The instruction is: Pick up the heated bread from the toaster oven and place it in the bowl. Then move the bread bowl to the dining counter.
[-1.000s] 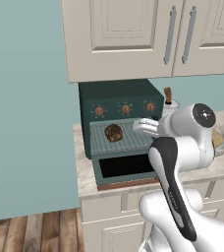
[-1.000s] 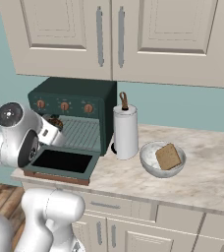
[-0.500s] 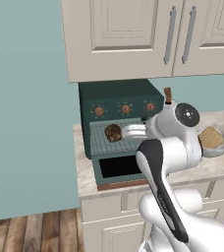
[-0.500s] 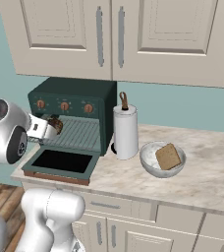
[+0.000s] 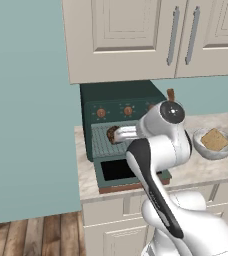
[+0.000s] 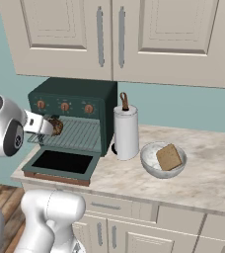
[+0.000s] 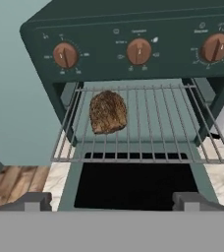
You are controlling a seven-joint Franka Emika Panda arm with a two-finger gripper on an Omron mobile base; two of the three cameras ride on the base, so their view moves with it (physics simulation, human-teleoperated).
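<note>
Bread is lying on the left part of the oven's pulled-out rack, dark and crusty, with nothing gripping it. The oven is sitting on the counter under the cream cabinets, its door dropped flat and its three brown knobs showing above the opening. The gripper is hovering in front of the open door, facing the rack; its fingers are standing wide apart and empty, well short of the bread. From the left base view, the hand is reaching toward the rack at the height of the bread. A white paper-towel roll is standing upright just right of the oven. The bowl is resting on the counter just beside the roll, and a tan slice is leaning tilted inside it.
</note>
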